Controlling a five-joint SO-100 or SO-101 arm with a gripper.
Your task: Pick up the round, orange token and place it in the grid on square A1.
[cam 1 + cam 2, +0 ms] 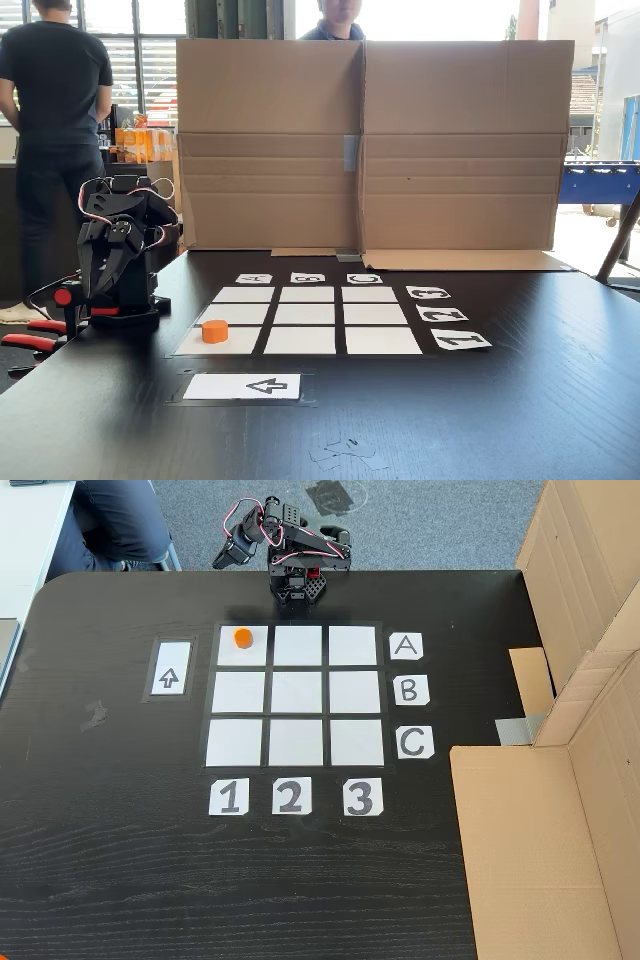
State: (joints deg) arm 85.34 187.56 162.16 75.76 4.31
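One token [242, 637] on square A1 [243, 652], pincer [222, 558] apart

In a fixed view from above, small white cards to the right of the grid [296, 694] read A [406, 646], B [411, 690] and C [414, 743] from far to near. Cards along its near edge read 1 [229, 797], 2 [291, 796] and 3 [362, 797] from left to right. A white card [169, 669] left of the grid bears a black arrow pointing away.

arm: your arm [120, 255] sits folded over its base, wires looping on top.
gripper: your gripper [222, 558] holds nothing; jaw gap unclear.
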